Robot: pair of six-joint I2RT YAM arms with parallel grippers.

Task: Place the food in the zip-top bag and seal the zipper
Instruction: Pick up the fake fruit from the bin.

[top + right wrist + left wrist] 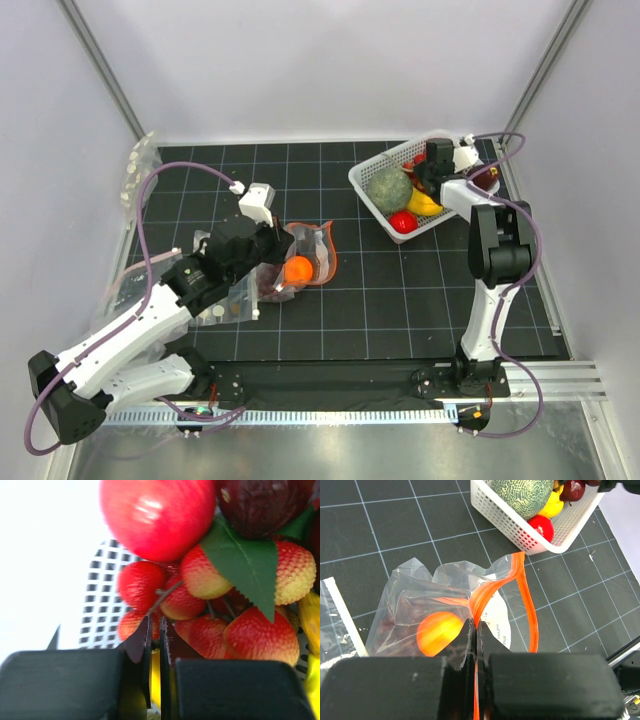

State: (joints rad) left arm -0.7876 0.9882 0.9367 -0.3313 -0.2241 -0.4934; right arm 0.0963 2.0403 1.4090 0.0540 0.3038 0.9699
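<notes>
Zip-top bag (415, 587) is held up by its lip over the black grid table (380, 530), left of centre, its mouth gaping toward the white basket (495, 510). Orange ball (439, 632) is already inside. The dark reddish shapes beside it are too blurred through the film to name.

Film judged thin, limp and slippery. It should buckle if pushed, so hold it by the zipper (529, 597), the one stiff part. Left gripper (475, 626) does so, jaws clamped tight on the strip at the near lip.

Red ball (541, 527) sits in the basket's near corner beside the green melon (530, 495). Judged light, hard and glossy, likely to squirt out unless taken across its widest part.

Right gripper (155, 627) is down in the basket against a red berry cluster (215, 610), jaws drawn almost together. A thin stem runs to the tips; pinched or not, I cannot tell.
</notes>
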